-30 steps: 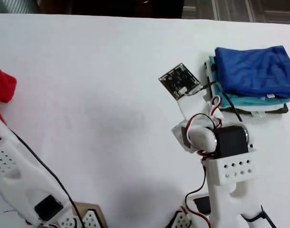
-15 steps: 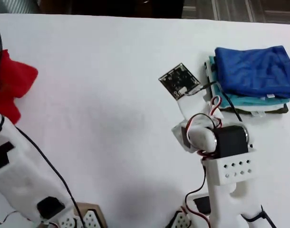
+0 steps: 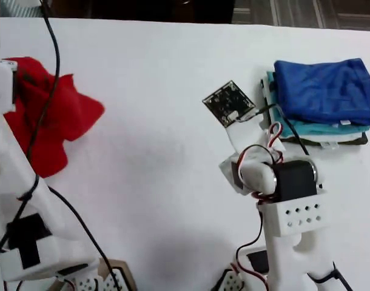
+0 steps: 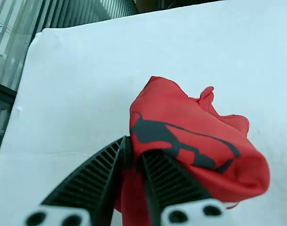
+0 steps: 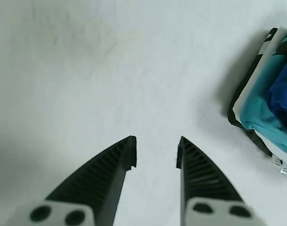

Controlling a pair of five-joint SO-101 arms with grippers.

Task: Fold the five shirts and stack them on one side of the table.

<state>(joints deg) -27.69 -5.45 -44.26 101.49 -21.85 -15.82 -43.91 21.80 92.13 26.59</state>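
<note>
**While the left jaws gripped the red shirt, the stack waited on the far side**

As I watched the feeds, the red shirt (image 3: pixel 48 118) was the one in hand, bunched up at the left side of the table (image 3: pixel 161 91), well apart from the stack (image 3: pixel 324 100) of folded ones on the right. That stack had the blue shirt (image 3: pixel 327 88) on top and the teal shirt (image 3: pixel 318 128) under it, with more layers beneath that I couldn't count. I judged we were on the last garment, at the fetch-and-lay-out step, with no fold begun on it.

Left gripper (image 4: pixel 134 150): clenched, jaws nearly closed, with a pinch of red cloth caught between them. The rest of the shirt (image 4: pixel 190 141) ballooned out beyond the tips, its black print showing, crumpled rather than flat. Whether the cloth rested on the table or hung just above it, I couldn't say.

Right gripper (image 5: pixel 156 141): jaws parted a moderate way, nothing between them, over bare table just beside the stack's edge. I couldn't tell if the tips touched the surface.

Next, as I read it, the shirt needed carrying to the open middle and spreading flat. That called for a second grip from the free right jaws, since one pinch leaves the fabric bunched.
</note>
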